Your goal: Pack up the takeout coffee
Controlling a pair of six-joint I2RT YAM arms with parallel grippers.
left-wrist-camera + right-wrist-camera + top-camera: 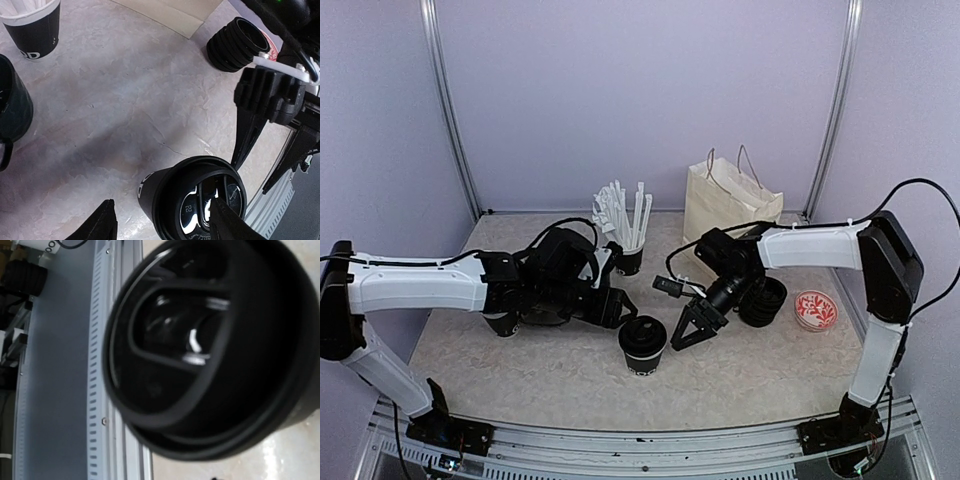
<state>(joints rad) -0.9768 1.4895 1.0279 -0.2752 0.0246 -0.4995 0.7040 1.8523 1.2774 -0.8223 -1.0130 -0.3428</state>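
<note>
1. The takeout cup (pixel 642 343) stands upright on the table (pixel 520 370) with its lid (pixel 210 205) on. It is well apart from the paper bag (pixel 725 200), on the bag's side facing the arm bases.
2. The left gripper (pixel 162 201) is close to the cup but not yet around it, its fingers apart and gripping nothing.
3. The right gripper (pixel 692 325) hangs between cup and bag, just beside the cup, its jaws partly apart and empty.
4. The step looks like taking hold of the cup. I'd close squarely on the paper wall below the lid, gently enough not to crush it.
5. Keep the cup upright. On the way to the bag, mind the stack of lids (pixel 763 300) in front of it.
</note>
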